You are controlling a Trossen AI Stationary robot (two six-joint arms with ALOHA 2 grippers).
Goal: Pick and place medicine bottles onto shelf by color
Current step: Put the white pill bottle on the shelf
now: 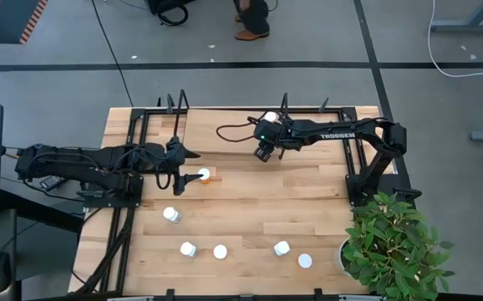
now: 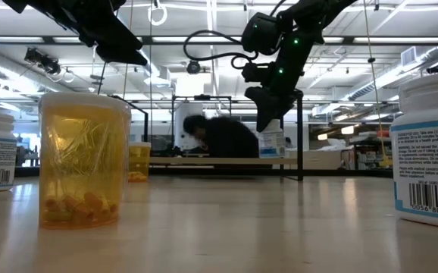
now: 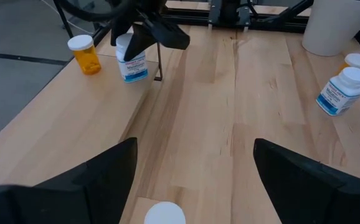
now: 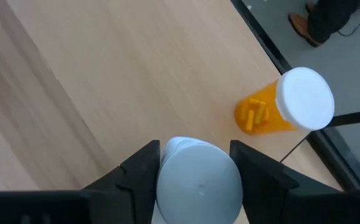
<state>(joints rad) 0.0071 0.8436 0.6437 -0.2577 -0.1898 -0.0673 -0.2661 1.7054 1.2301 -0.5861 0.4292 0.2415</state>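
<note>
Meanwhile right pincer (image 4: 195, 165) pinches a white bottle (image 4: 198, 180) beside an orange pill-filled bottle (image 4: 264, 115); left pincer (image 3: 195, 174) spread.

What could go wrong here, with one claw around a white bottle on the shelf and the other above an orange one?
The right claw has a white bottle between its fingers on the shelf; an orange bottle stands close by and could be knocked if the arm swings sideways. The left claw hangs open over a white cap; if it comes down off-centre, it could tip that bottle.
</note>
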